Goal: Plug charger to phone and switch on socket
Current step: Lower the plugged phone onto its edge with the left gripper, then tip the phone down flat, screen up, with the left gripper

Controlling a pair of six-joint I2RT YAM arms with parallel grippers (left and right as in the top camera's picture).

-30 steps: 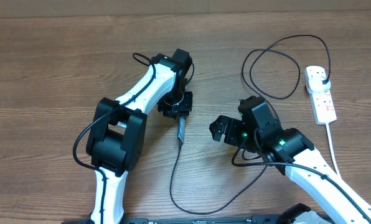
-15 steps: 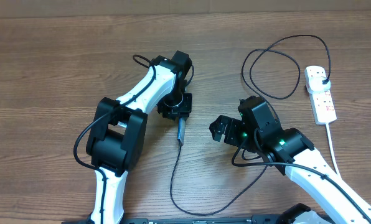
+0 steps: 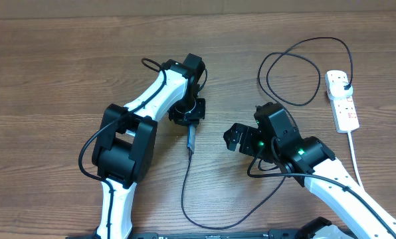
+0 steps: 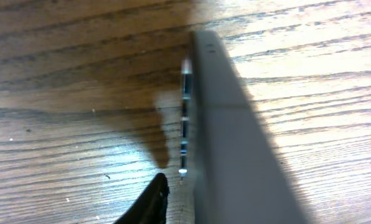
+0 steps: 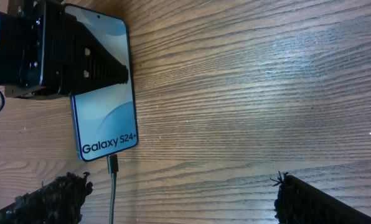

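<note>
My left gripper (image 3: 187, 114) is shut on the phone (image 3: 192, 139) and holds it tipped up on its long edge on the table. In the right wrist view the phone's (image 5: 104, 106) light blue screen faces me, with the left gripper's (image 5: 55, 56) finger across it. The charger's connector tip (image 5: 113, 165) sits in the phone's lower end. The black charger cable (image 3: 185, 199) loops under the right arm to its plug (image 3: 344, 81) in the socket (image 3: 344, 106). In the left wrist view the phone's (image 4: 235, 124) grey edge fills the right side, next to one finger (image 4: 149, 202). My right gripper (image 3: 241, 139) is open and empty.
The socket's thick white cord (image 3: 355, 156) runs toward the front edge at the right. The charger cable makes a big loop (image 3: 291, 76) at the back right. My right gripper's fingers (image 5: 185, 199) are spread wide over bare wood.
The phone has tipped further onto its edge in the left gripper, showing less screen from above. The right arm has not moved.
</note>
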